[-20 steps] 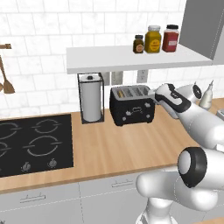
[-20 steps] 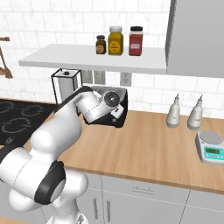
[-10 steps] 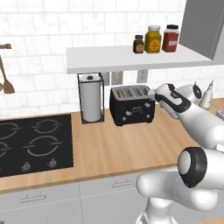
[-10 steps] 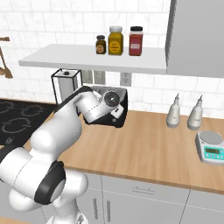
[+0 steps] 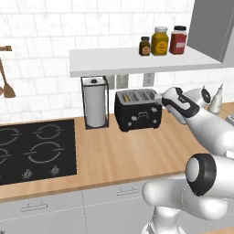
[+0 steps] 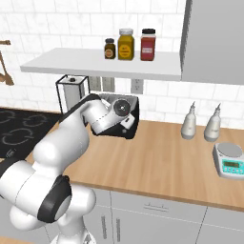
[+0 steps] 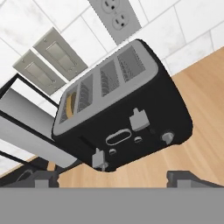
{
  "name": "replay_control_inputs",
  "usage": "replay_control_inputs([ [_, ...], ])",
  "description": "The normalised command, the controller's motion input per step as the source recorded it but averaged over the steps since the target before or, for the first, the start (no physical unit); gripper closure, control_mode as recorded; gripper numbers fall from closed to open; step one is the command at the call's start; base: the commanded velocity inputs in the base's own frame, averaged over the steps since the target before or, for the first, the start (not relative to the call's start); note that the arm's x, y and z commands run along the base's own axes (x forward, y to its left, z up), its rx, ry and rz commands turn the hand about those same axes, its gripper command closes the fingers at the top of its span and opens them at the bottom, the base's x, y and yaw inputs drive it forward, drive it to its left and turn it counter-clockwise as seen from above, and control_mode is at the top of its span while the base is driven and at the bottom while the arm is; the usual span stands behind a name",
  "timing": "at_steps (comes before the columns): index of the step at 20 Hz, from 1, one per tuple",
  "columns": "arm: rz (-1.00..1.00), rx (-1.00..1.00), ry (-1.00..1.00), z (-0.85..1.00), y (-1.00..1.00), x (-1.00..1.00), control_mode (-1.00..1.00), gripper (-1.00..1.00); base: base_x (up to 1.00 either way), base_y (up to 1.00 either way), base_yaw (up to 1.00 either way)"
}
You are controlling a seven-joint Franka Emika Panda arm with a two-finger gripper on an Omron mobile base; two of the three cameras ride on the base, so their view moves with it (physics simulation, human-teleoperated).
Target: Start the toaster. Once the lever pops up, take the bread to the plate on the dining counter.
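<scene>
We found gripper (image 7: pixel 111 177) spread open, empty, facing toaster (image 7: pixel 127 113) front. Bread (image 7: pixel 69 104) sat low in end slot (one lever looked lower), presumably toasting, so hand backed off.

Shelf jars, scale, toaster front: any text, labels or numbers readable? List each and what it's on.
None can be read.
Three jars on the shelf: labels show as colour patches, too blurred to read.
Scale: greenish display, any digits too small to tell.
Toaster front: an oval badge and small knobs in the hand view, no lettering visible.
Two bottles on the counter: no markings visible.
</scene>
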Motion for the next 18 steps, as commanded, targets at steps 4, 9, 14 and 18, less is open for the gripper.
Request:
replay_control_inputs([
  [4,0.0,0.0,0.0,0.0,0.0,0.0,-1.0,-1.0,0.0,0.0,0.0],
  [9,0.0,0.0,0.0,0.0,0.0,0.0,-1.0,-1.0,0.0,0.0,0.0],
  [14,0.0,0.0,0.0,0.0,0.0,0.0,-1.0,-1.0,0.0,0.0,0.0],
  [18,0.0,0.0,0.0,0.0,0.0,0.0,-1.0,-1.0,0.0,0.0,0.0],
])
